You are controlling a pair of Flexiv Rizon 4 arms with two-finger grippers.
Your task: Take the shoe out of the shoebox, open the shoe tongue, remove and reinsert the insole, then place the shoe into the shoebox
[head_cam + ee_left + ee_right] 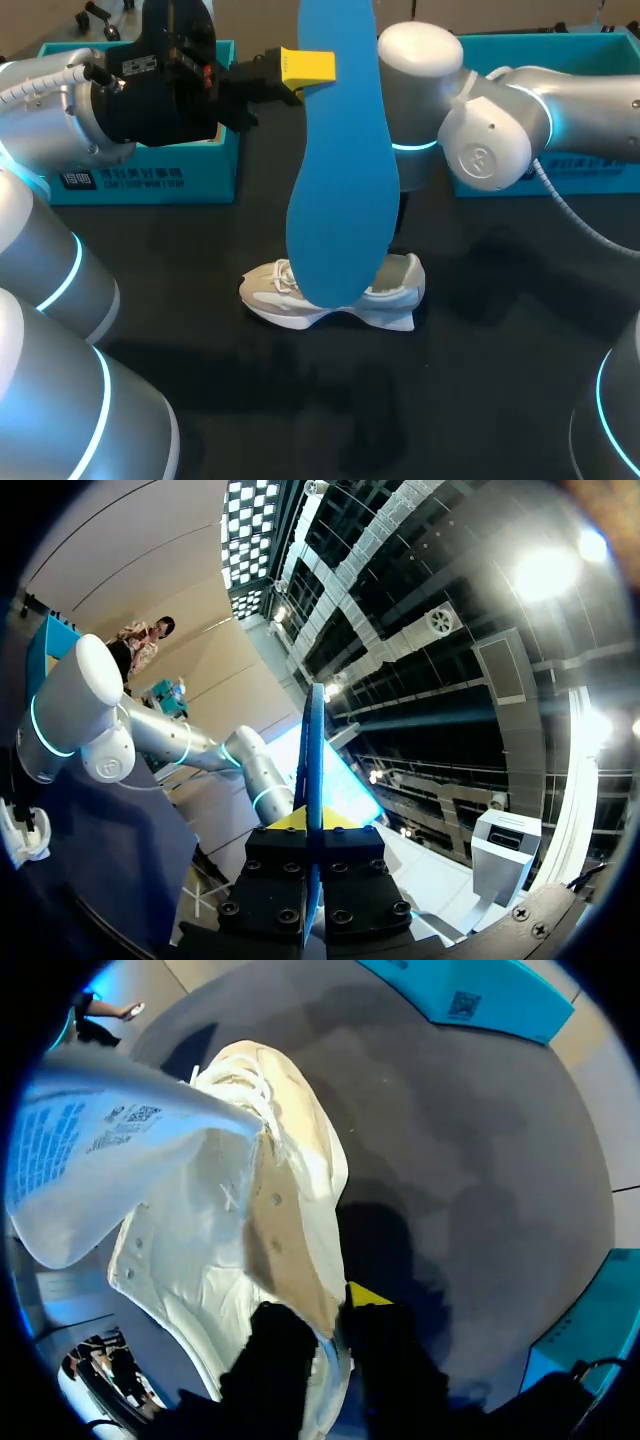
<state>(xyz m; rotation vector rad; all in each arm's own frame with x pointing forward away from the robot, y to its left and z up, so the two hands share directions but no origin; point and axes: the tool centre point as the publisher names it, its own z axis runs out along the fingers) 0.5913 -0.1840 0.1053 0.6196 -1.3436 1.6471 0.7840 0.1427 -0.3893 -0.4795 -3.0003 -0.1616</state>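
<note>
Both are clamped: my left pincer (305, 68) grips the light, floppy insole (340, 180) by its edge, my right pincer (335, 1320) the soft shoe (250, 1230) by its rim.

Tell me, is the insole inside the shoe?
No, the left claw holds the blue insole raised in the air, outside the white shoe.

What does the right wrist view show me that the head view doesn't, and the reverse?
Right wrist view only: the right gripper shut on the rim of the white shoe, one finger inside and one outside, and the tongue folded open with its printed label showing. Head view only: the blue insole held upright above the shoe by the left gripper. Both: the shoe on the dark table, with teal shoeboxes at the table's far side.
</note>
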